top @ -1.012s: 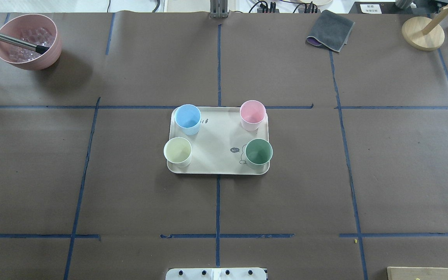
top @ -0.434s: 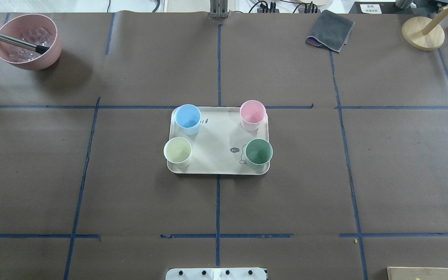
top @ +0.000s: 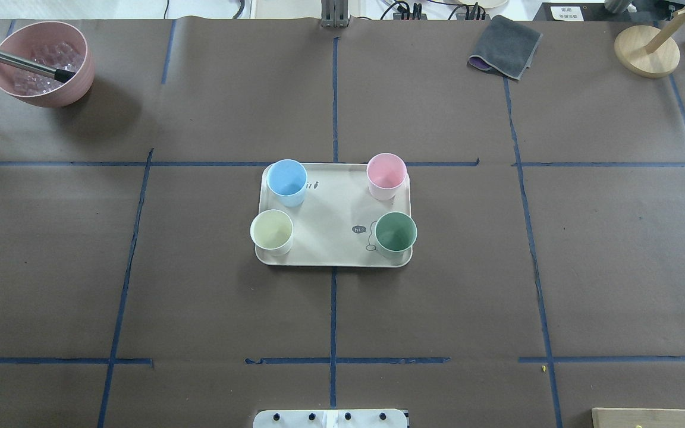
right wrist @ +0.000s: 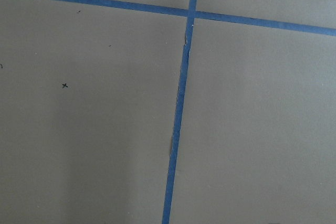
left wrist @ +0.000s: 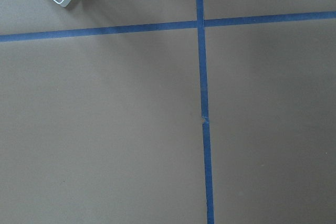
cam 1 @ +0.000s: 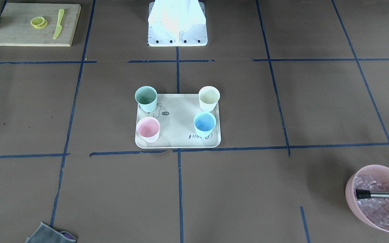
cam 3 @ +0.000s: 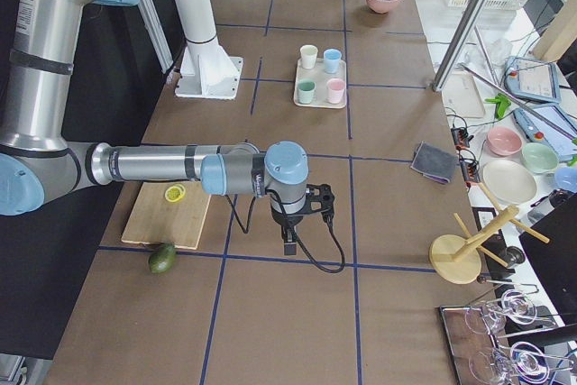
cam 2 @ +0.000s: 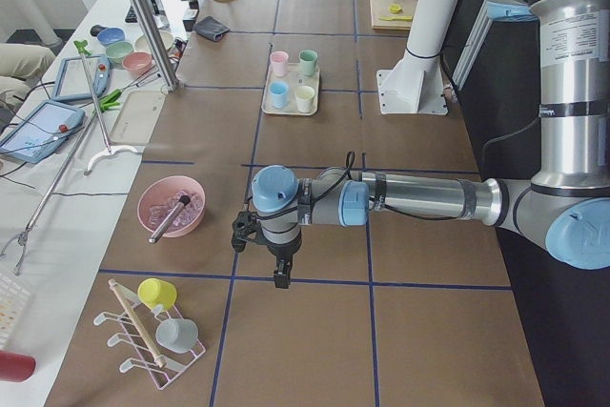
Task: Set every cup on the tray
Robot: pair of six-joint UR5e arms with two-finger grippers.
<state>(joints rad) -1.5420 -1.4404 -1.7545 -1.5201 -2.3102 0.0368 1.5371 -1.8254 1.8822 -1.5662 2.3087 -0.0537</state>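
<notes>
Both the left gripper [cam 2: 269, 259] and right gripper [cam 3: 302, 223] are parted; a stray sweep could tip the yellow cup [top: 271, 232] at the tray [top: 330, 202] rim's 8 o'clock

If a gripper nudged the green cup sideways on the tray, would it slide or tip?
Probably tips rather than slides: the green cup stands upright on a base narrower than its rim. It looks empty, so likely light and easily shoved. It sits in a corner of the tray, whose raised rim could catch its base.
</notes>
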